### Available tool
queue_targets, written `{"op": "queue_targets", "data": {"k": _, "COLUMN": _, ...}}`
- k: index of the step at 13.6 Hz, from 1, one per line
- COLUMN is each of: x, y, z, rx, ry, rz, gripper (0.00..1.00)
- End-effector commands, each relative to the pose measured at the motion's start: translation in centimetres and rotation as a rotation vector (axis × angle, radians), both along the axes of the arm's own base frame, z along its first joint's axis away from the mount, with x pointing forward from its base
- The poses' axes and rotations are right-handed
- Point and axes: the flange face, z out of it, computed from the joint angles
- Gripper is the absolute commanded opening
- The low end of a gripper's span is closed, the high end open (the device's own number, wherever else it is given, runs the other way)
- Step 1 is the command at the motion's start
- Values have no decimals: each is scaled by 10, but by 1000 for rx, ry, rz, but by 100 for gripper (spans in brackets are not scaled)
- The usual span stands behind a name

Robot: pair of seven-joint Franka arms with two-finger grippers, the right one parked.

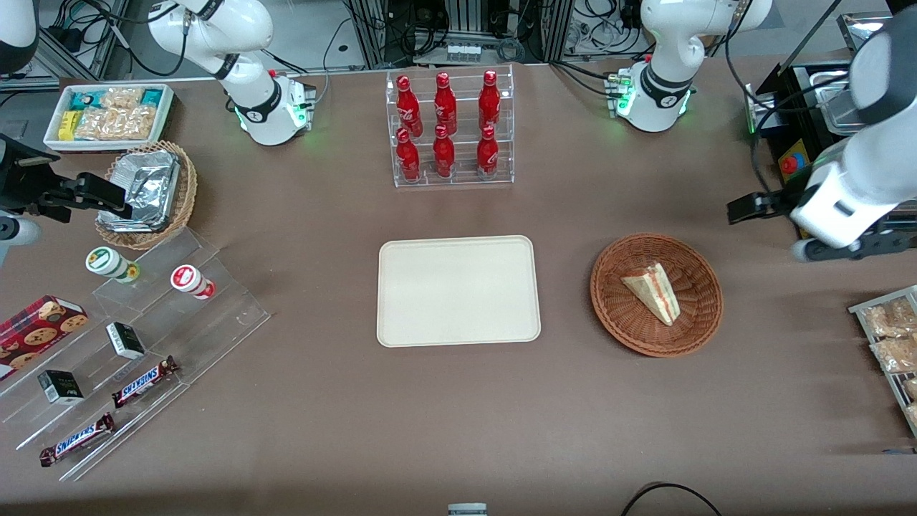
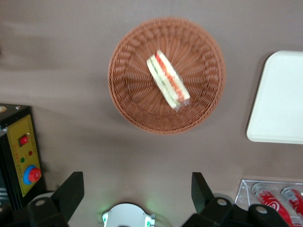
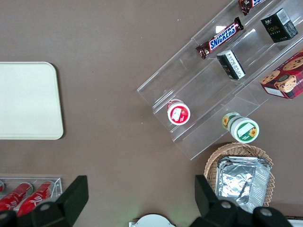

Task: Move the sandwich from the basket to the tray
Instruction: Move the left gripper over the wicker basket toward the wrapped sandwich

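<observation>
Sandwich (image 1: 653, 292): wrapped wedge, lying in basket (image 1: 611, 312), filling edge showing red and green.
Basket: on brown table, toward working arm's end, beside tray (image 1: 458, 291), apart from it.
Tray: bare, mid-table.
Gripper (image 2: 136, 191): above table near basket, fingers (image 2: 71, 190) spread wide, holding nothing.

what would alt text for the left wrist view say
A wrapped sandwich lies alone in a round reddish-brown wicker basket on a brown table, seen from above. The open gripper hangs above the table beside the basket, holding nothing, and part of the bare cream tray shows nearby.
</observation>
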Motion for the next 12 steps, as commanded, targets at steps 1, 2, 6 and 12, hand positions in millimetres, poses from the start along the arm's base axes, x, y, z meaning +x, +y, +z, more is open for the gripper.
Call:
{"op": "queue_targets", "data": {"k": 1, "x": 3, "y": -4, "z": -28, "rx": -9, "ry": 30, "rz": -6, "gripper": 100}}
{"op": "queue_targets", "data": {"k": 2, "x": 5, "y": -5, "z": -40, "rx": -8, "ry": 26, "rz": 0, "gripper": 100}}
{"op": "queue_targets", "data": {"k": 6, "x": -2, "y": -12, "z": -96, "rx": -2, "ry": -8, "rz": 19, "gripper": 100}}
{"op": "queue_targets", "data": {"k": 12, "x": -11, "y": -51, "z": -157, "rx": 48, "ry": -121, "rz": 247, "gripper": 100}}
